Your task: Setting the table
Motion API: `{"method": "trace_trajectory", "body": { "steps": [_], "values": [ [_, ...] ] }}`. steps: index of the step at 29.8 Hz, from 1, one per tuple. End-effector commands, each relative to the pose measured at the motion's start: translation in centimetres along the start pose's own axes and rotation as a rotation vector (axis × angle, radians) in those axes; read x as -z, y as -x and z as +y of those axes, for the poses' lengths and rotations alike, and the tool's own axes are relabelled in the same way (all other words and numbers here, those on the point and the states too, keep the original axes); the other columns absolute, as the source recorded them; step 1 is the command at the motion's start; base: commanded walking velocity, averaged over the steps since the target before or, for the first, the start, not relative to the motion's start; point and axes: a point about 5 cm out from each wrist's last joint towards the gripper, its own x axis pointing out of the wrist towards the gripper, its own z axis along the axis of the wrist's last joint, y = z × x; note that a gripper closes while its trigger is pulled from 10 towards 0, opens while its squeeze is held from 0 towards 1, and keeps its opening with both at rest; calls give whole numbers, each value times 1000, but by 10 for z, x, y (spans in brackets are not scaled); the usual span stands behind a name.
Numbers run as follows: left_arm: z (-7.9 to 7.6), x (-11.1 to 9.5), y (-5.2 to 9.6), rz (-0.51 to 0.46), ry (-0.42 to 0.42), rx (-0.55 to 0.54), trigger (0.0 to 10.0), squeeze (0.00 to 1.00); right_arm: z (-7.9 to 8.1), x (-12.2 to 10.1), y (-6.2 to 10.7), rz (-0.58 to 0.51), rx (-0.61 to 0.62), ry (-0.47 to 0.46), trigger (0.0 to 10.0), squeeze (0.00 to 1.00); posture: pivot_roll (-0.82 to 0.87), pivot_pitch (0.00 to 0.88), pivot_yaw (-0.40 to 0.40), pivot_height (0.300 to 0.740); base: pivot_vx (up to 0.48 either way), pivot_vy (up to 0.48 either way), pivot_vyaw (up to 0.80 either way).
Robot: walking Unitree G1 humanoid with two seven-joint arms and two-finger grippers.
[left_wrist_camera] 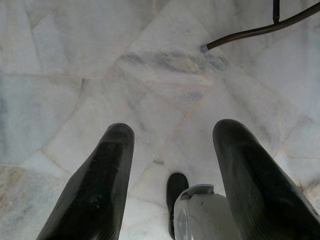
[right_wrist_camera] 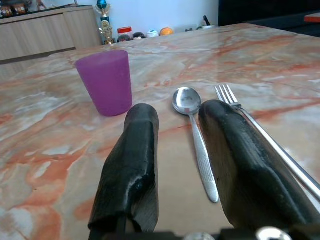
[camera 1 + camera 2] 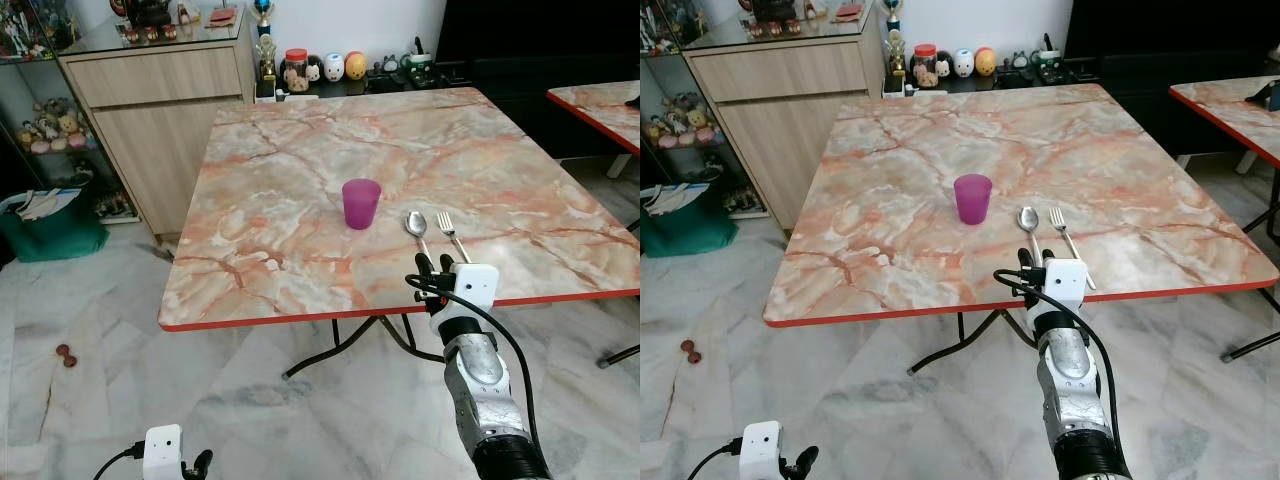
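Two open, empty tools: right tool (image 3: 434, 264) hovering over the marble-patterned table (image 3: 280, 230) edge beside silver spoon (image 2: 192, 125), silver fork (image 2: 260, 135), purple plastic cup (image 3: 361, 203); left tool (image 1: 172, 175) hanging above the floor.

- No text, label, brand, number or sign can be read in any of the pictures.
- The jar (image 3: 296, 69) and small figurines (image 3: 344, 66) on the dark shelf behind the marble-patterned table (image 3: 300, 250) are too small to make out any lettering.
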Motion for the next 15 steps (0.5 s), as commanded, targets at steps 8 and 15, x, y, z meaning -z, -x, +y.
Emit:
{"method": "trace_trajectory", "body": {
  "steps": [8, 15],
  "values": [
    [2, 2, 0, 20, -3, -9, 10000, 0, 0, -4, -1, -6, 3, -7, 10000, 0, -60, 0, 50, 707, 255, 0, 0],
    [1, 1, 0, 15, -2, -9, 10000, 0, 0, -5, -2, -8, 4, -6, 10000, 0, -61, 0, 46, 707, 264, 0, 0]
  ]
}}
